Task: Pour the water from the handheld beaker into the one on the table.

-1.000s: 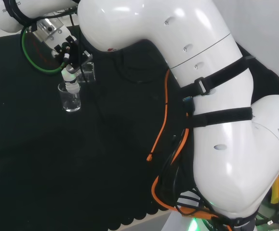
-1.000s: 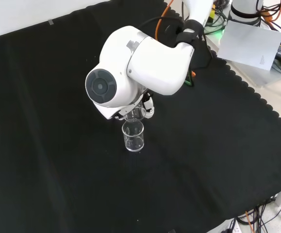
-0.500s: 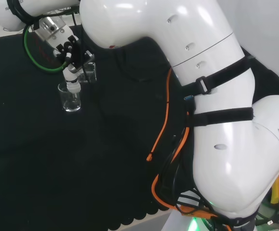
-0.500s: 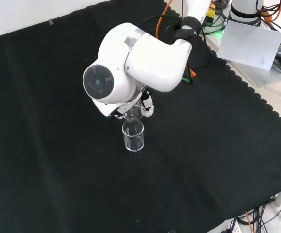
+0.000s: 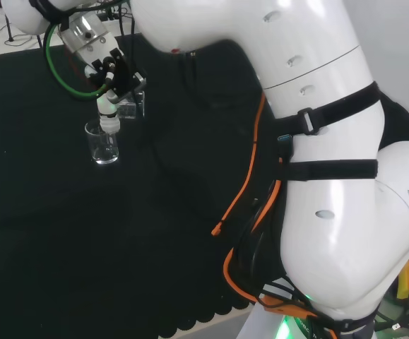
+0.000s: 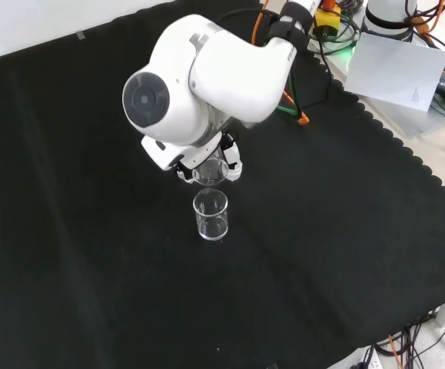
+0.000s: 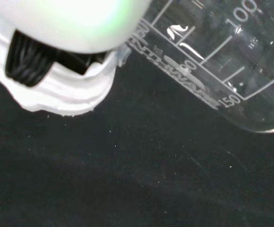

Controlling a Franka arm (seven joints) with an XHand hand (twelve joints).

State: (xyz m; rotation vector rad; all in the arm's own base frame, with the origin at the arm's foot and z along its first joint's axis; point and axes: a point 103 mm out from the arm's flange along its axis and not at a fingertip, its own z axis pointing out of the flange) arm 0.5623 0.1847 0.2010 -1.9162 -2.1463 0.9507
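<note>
Head view: the robot hand (image 5: pixel 112 78) is clenched round the handheld beaker (image 5: pixel 130 104), holding it just above and beside the table beaker (image 5: pixel 102 143), which stands upright on the black cloth of the desk (image 5: pixel 63 233); one white finger reaches down toward the standing beaker's rim. A green cable loop (image 5: pixel 59 70) lies behind the hand. Front view: the held beaker (image 6: pixel 210 173) sits under the arm's big white link (image 6: pixel 199 77), directly behind the table beaker (image 6: pixel 211 214) and close above its mouth; the hand's fingers (image 6: pixel 234 165) wrap its wall. Whether water remains in either vessel cannot be told. Wrist view: the held beaker (image 7: pixel 222 56) appears tilted, graduation marks across its clear wall, with a white part of the hand (image 7: pixel 66 90) alongside and bare cloth beyond. Judgement: both beakers are thin, rigid glass or plastic, light, smooth and likely slippery if wet, easily chipped by rim-to-rim contact. Best hold is round the mid-wall, as now, leaving the spout free; the standing beaker could tip if nudged.
</note>
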